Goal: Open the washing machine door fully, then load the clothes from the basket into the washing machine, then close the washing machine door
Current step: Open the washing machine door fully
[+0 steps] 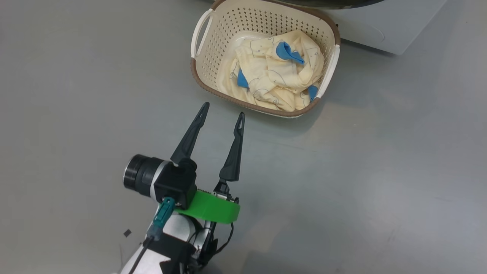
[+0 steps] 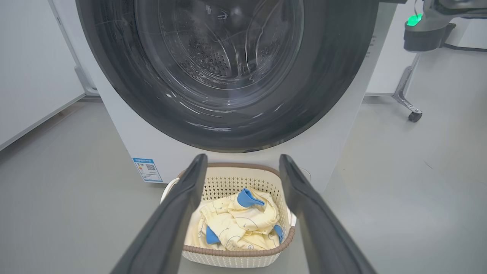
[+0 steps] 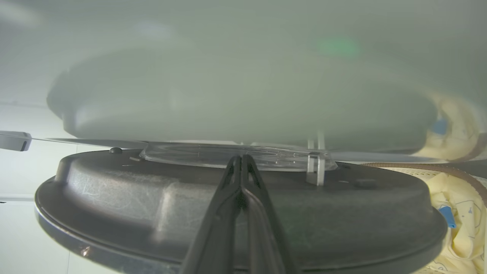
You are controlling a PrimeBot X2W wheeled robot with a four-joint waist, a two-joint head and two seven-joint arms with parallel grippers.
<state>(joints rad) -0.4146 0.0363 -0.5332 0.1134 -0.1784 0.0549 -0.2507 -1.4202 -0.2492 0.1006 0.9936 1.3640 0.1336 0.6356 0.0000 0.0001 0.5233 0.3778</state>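
The washing machine door (image 2: 323, 95) is a big round disc with a wide glossy black rim around a clear glass bowl (image 2: 220, 49). The holes of the steel drum (image 2: 205, 57) show through the glass. In the right wrist view the door stands ajar, with a gap between it and the front of the white washing machine (image 2: 152, 148). A small blue sticker (image 2: 147, 169) sits at 7 o'clock from the door, low on the front panel.

At 6 o'clock from the door, just in front of the machine, the basket (image 1: 213, 49) stands on the grey floor (image 1: 380, 171). It is cream plastic with holes in its sides, a brown rim and white handles. Inside it lie the clothes (image 1: 277, 72), a crumpled pale yellow bundle with thin line prints and bright blue pieces.

The left tool (image 1: 223, 109) sits at 7 o'clock in the head view, above the floor. Its two dark fingers are spread wide and point toward 1 o'clock at the basket, close to its near rim but clear of it. It holds nothing.

The right tool (image 3: 240, 156) has its fingers pressed together with nothing between them. In the right wrist view they point across the door's dark rim toward the glass. Whether the tips touch the door cannot be told. The basket and clothes show at 3 o'clock in that view.
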